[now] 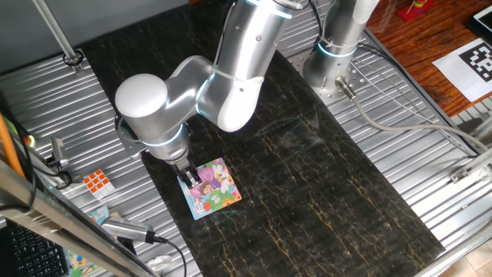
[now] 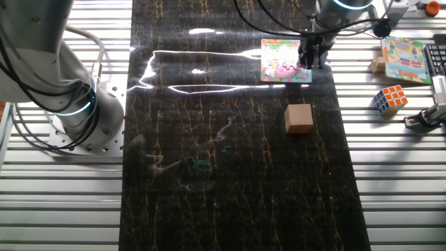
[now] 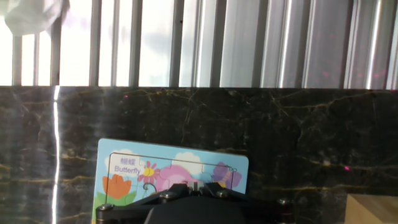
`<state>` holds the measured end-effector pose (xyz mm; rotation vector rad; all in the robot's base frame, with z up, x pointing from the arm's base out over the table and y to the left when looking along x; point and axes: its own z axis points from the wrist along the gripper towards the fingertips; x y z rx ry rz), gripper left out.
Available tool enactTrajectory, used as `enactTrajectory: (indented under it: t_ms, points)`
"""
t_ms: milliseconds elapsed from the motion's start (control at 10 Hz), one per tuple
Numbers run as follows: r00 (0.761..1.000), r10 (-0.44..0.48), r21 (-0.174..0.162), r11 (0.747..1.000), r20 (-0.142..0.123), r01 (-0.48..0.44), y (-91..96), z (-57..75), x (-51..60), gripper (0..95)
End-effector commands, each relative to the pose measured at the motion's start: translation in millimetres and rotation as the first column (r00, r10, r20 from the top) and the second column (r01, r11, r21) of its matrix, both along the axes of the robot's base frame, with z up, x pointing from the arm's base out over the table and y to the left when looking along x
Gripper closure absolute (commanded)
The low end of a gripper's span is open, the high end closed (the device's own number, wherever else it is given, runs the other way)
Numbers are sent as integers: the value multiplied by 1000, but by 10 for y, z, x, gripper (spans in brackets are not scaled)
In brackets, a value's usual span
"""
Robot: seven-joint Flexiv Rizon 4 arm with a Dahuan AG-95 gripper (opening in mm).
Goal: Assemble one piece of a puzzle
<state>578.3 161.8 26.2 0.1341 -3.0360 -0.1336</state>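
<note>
The puzzle (image 1: pixel 217 191) is a small square board with a light blue border and a pink, yellow and green cartoon picture, lying flat on the dark marble mat. It also shows in the other fixed view (image 2: pixel 280 61) and in the hand view (image 3: pixel 168 167). My gripper (image 1: pixel 189 181) points straight down over the board's edge, seen in the other fixed view (image 2: pixel 310 58) and at the bottom of the hand view (image 3: pixel 195 186). Its fingers stand very close together with only a thin pale sliver between them. The piece itself is almost wholly hidden by the fingers.
A tan wooden cube (image 2: pixel 298 118) sits on the mat near the board, also at the hand view's corner (image 3: pixel 373 210). An orange-and-white twisty cube (image 2: pixel 389 98) and a second picture board (image 2: pixel 404 59) lie on the metal slats. A second arm's base (image 2: pixel 77 115) stands beside the mat.
</note>
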Motion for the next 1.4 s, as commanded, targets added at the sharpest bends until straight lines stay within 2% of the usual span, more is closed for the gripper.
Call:
enactTrajectory:
  t_ms: [100,500,900,1400]
  points:
    - [1000,-9,8,1000,3,9,14,-18,-108,950]
    - [1000,-23,11,1000,-14,23,76,-2,-281,950]
    - [999,-42,10,999,-9,42,202,-56,-300,950]
    - [1000,-22,8,1000,-4,22,190,-53,-288,950]
